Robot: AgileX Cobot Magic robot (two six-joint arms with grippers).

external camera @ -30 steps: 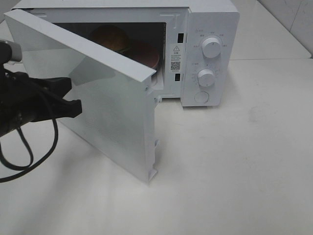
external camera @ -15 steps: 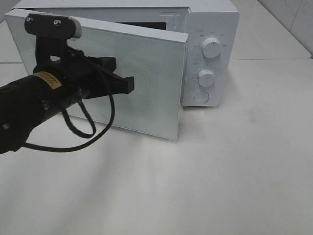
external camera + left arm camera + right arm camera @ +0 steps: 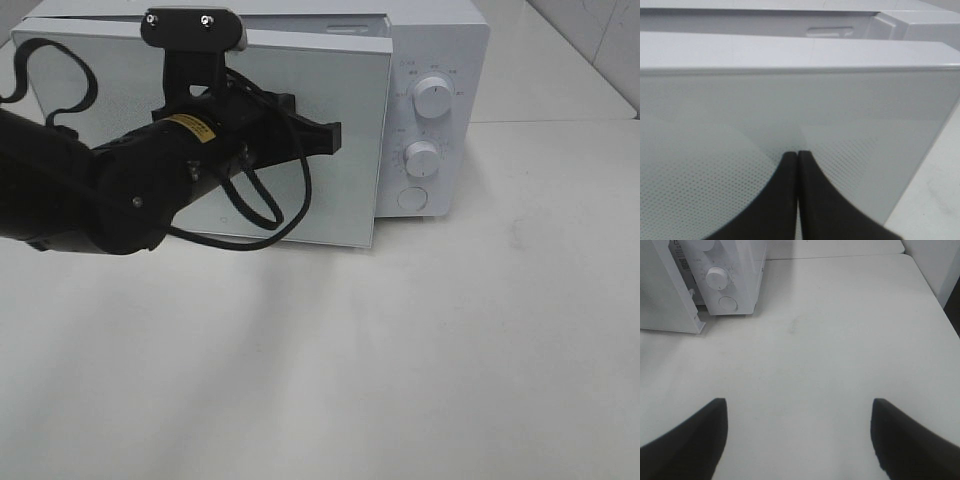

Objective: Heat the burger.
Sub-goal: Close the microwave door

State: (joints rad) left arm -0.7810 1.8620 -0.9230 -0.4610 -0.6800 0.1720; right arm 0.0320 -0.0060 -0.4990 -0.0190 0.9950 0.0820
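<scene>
The burger is hidden behind the door of the white microwave [image 3: 440, 40]. The door [image 3: 340, 200] is swung nearly closed, with a narrow gap still showing along its top. My left gripper [image 3: 335, 137] is shut, and its black fingertips press against the door's front. In the left wrist view the left gripper [image 3: 798, 154] touches the dotted door panel [image 3: 875, 115]. My right gripper [image 3: 797, 407] is open and empty over bare table, away from the microwave [image 3: 735, 270]. It is outside the exterior view.
The microwave's control panel has two knobs [image 3: 432, 97] [image 3: 422, 158] and a round button [image 3: 412, 198]. The left arm's cable [image 3: 270, 215] hangs in front of the door. The white table [image 3: 450, 350] spreads in front and to the right.
My left gripper has swept rightward and toward the microwave, pushing the door from wide open to nearly closed. The burger and its pink plate, visible inside a second ago, are now hidden.
</scene>
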